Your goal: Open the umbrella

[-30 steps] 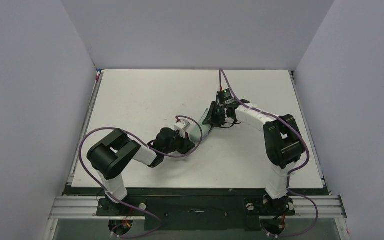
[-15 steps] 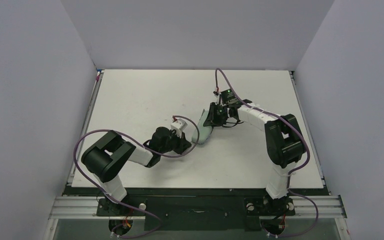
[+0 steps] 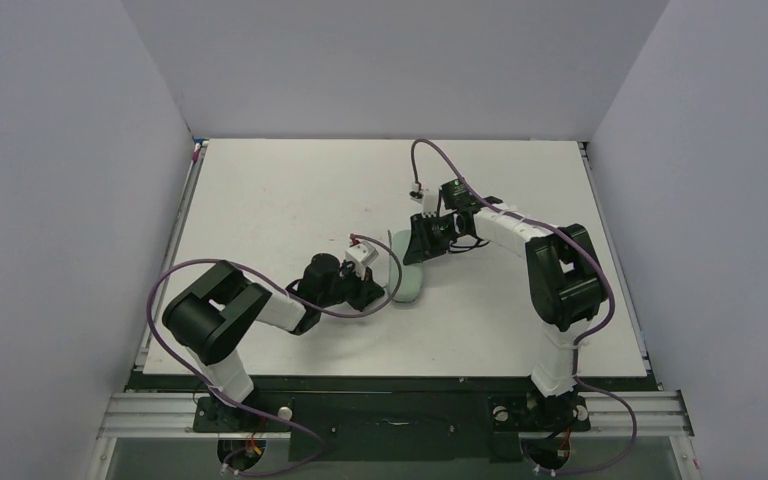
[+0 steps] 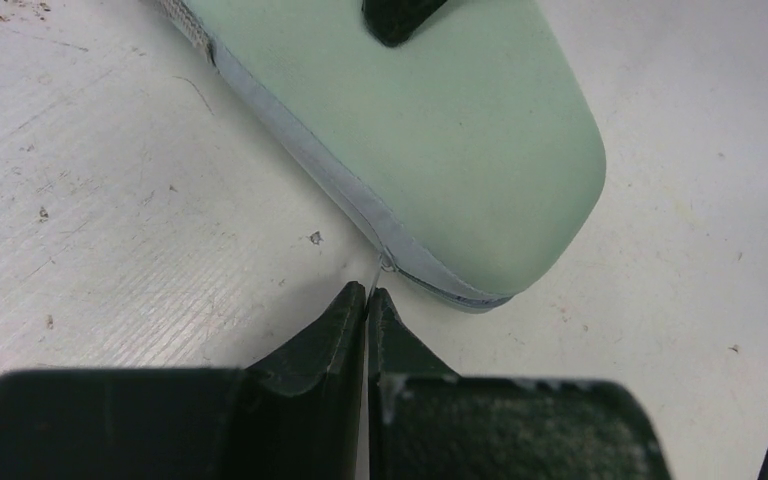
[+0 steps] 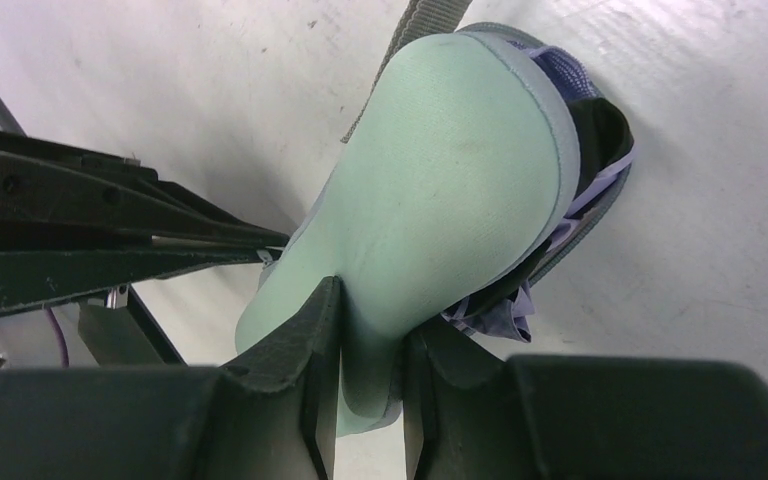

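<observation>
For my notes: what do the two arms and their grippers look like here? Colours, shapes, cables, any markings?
The left arm and right arm are built alike: white links between bulky black joints. A purple cable loops along each. The left gripper and right gripper each have two dark, wedge-shaped fingers tapering to thin tips from a black block. No markings are readable.

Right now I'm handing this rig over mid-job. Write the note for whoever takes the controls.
Left gripper: shut, tips against the seam near the rounded end of the green case; whether it pinches anything there is unclear.
Right gripper: shut on the case's green cover.
Umbrella: folded, inside the case, lavender and black fabric showing where the side gapes. The case lies on the table.
Done: case partly open.
Left: get the umbrella out, then open it.
</observation>
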Controlling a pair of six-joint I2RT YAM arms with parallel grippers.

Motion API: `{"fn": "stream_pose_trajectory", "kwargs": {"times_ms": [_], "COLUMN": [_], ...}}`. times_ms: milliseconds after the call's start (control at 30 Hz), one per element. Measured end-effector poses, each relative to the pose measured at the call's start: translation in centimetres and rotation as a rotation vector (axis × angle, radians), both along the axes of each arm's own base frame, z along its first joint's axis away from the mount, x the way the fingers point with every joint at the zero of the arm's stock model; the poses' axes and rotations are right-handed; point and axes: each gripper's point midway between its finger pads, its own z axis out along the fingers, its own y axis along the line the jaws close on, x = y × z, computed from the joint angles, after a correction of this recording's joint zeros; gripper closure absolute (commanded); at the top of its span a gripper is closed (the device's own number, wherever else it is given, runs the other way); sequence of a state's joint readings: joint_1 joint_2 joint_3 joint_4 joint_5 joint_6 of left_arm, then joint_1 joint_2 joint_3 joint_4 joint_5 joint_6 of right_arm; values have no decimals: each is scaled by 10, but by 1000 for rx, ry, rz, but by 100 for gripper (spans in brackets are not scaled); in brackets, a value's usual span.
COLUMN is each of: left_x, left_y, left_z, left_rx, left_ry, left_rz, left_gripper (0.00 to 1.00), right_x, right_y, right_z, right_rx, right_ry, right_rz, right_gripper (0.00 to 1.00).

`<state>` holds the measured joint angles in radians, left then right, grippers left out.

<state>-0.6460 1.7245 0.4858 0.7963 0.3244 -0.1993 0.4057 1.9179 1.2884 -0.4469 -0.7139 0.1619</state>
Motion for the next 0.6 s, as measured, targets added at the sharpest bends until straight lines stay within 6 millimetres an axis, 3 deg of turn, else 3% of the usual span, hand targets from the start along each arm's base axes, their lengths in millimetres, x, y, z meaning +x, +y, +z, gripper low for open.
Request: {"fn": "stream_pose_trajectory", "kwargs": {"times_ms": [267,600], "left_x": [1,32], "left_y": [-5,-11], "left_z": [1,-4], "left_rx": [-8,-26], "left_ry": [1,45], "left_rz": [-20,64], "left_gripper": [100,100], "right_x": [-17,-27], "right_y": [3,2], "right_z": [0,-1], "right_rx": [22,24], "right_ry": [2,8], "right_rz": [115,163], "right_gripper": [100,100]}}
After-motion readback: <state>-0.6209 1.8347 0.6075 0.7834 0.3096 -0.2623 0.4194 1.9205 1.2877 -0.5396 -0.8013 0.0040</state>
